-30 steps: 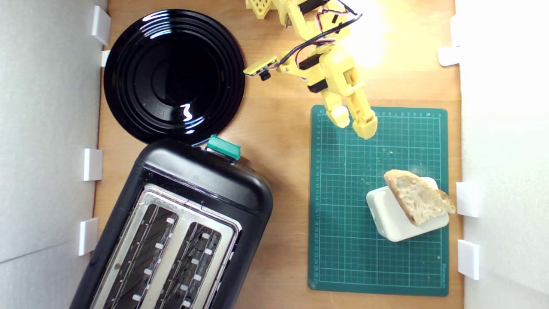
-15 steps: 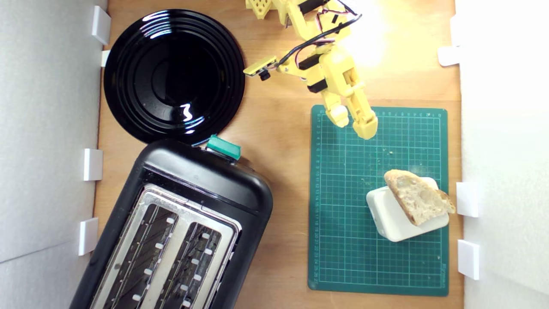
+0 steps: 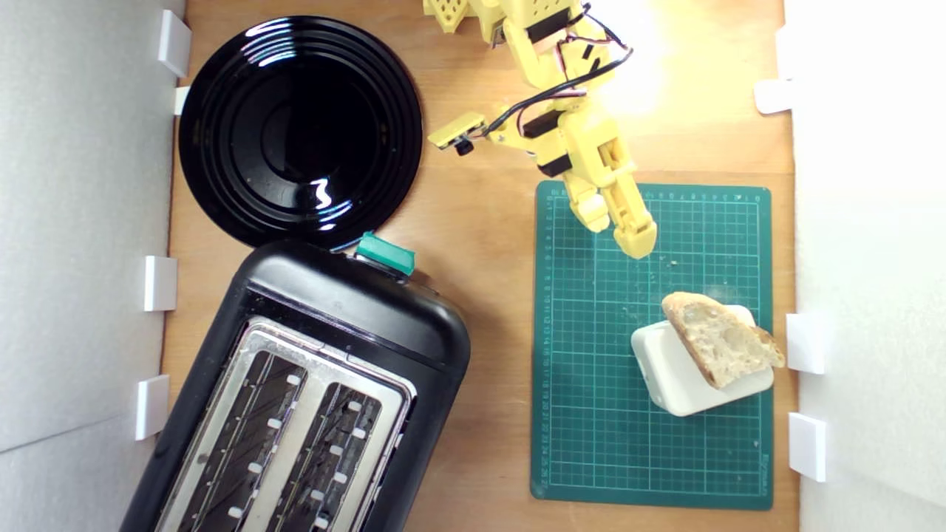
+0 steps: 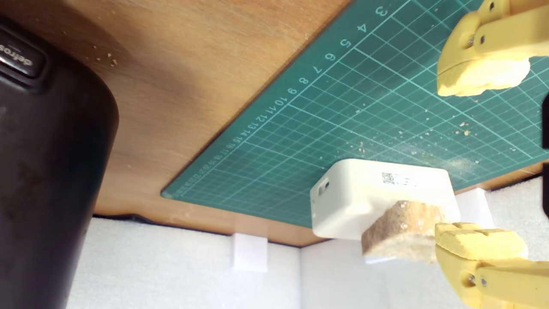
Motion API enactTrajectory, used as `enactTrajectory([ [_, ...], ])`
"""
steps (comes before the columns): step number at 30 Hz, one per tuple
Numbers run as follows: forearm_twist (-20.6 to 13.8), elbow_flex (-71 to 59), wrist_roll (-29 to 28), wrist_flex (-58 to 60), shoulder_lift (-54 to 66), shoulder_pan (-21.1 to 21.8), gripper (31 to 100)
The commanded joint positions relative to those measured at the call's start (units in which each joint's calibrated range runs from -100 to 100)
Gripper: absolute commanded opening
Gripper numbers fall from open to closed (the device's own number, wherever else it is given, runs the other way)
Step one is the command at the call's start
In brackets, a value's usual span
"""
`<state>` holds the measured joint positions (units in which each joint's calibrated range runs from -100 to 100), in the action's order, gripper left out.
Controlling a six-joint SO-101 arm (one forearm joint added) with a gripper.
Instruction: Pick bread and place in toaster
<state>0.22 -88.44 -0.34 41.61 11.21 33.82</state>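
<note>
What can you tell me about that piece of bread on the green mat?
The bread is a small wedge with pale, holey crumb and a brown crust along its edge. It lies propped on a rounded white block standing on the green mat, overhanging the block toward the exterior view's right. Crumbs dot the mat nearby. Nothing else touches it; the open yellow pincer hangs apart from it.

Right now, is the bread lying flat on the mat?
No, the bread is propped on the white block, which sits on the green mat.

We see a wooden tabletop (image 3: 480, 207) flanked by white foam walls (image 3: 81, 222), with bright glare (image 3: 665, 66) washing its far edge.
</note>
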Motion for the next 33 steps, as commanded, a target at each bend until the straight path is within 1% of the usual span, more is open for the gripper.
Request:
enactTrajectory([
  [1,-0.5,4.6,-2.0,2.0,0.0,2.6,93.1],
  [4,-0.5,4.7,-2.1,2.0,0.0,4.3,93.1],
  [8,-0.5,4.8,-2.1,2.0,0.0,4.6,93.1],
  [12,-0.5,4.8,-2.1,2.0,-0.7,4.0,93.1],
  [14,-0.4,6.3,-2.0,2.0,-2.5,4.0,93.1],
  [15,0.2,7.1,-2.0,2.0,-3.4,3.9,93.1],
  [19,0.3,9.1,-2.0,2.0,-5.1,3.8,93.1],
  [25,0.2,12.0,-2.0,2.0,-6.2,2.4,93.1],
  [33,0.3,19.3,-1.9,2.0,-13.8,2.3,93.1],
])
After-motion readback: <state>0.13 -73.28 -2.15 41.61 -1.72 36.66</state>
